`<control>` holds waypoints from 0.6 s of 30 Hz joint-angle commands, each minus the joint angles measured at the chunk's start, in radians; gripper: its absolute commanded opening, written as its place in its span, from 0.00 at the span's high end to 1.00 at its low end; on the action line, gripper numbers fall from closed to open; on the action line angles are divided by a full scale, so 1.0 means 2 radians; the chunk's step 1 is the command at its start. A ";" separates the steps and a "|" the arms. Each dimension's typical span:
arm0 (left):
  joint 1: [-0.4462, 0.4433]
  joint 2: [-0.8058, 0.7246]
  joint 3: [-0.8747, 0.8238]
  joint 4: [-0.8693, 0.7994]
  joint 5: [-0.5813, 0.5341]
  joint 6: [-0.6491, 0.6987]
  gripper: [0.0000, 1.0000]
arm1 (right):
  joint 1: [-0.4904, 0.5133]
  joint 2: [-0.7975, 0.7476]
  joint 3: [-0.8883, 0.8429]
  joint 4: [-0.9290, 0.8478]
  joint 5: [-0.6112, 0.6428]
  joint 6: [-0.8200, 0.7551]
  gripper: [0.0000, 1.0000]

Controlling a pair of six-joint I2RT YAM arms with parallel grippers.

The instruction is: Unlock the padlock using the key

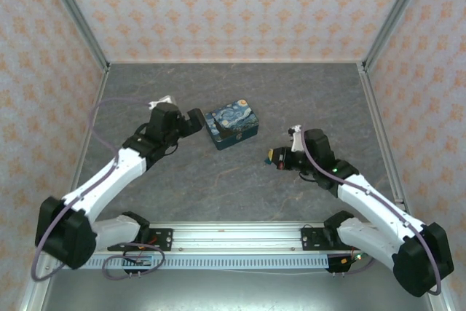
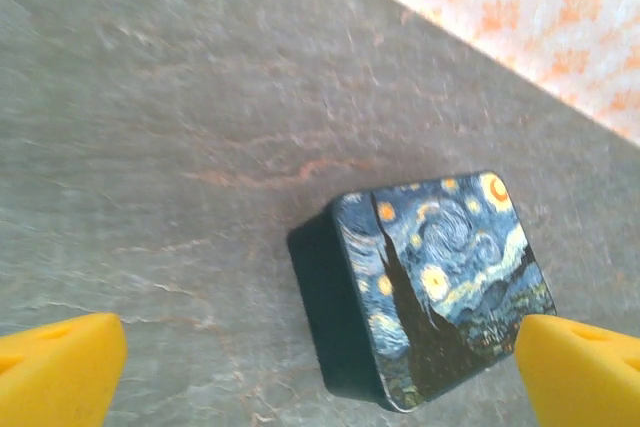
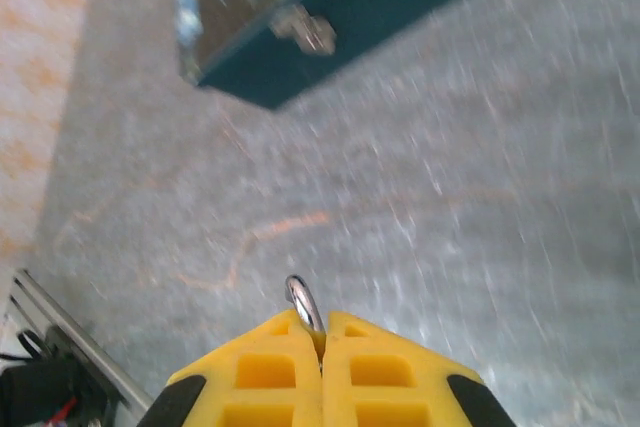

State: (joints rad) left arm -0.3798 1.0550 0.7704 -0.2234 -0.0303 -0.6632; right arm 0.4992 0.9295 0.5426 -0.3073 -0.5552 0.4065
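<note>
Two grippers are standing around the Starry-Night tin (image 1: 231, 124), which is lying closed on the grey table (image 1: 218, 187). The left gripper (image 1: 195, 123) is hanging just beside the tin's left end. It is very close, but the top view is not letting me tell whether it is touching. In the left wrist view its yellow fingertips (image 2: 60, 367) are standing wide apart at the two lower corners and are holding nothing. The tin is lying ahead between them, with its painted lid facing up and one dark side wall turned to the camera.

The right gripper (image 1: 274, 156) is hovering to the right of the tin and nearer to the arm bases, near it but apart. Its yellow fingers (image 3: 260, 372) are pressing flat together and are pinching the padlock by its shackle. Only a thin silvery loop is sticking out of the slit between them, pointing toward the tin. On the tin's teal front wall, facing this gripper, a small silvery fitting (image 3: 308, 31) is showing, too blurred to tell what it is exactly.
</note>
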 commanded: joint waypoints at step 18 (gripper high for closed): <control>-0.002 -0.127 -0.047 -0.050 -0.117 0.014 0.00 | 0.038 0.185 0.016 0.028 -0.026 0.047 1.00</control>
State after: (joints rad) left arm -0.3798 0.8066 0.6834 -0.2977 -0.2256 -0.6487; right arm 0.5709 1.2671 0.5396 -0.3153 -0.6044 0.4828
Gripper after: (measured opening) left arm 0.999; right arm 0.040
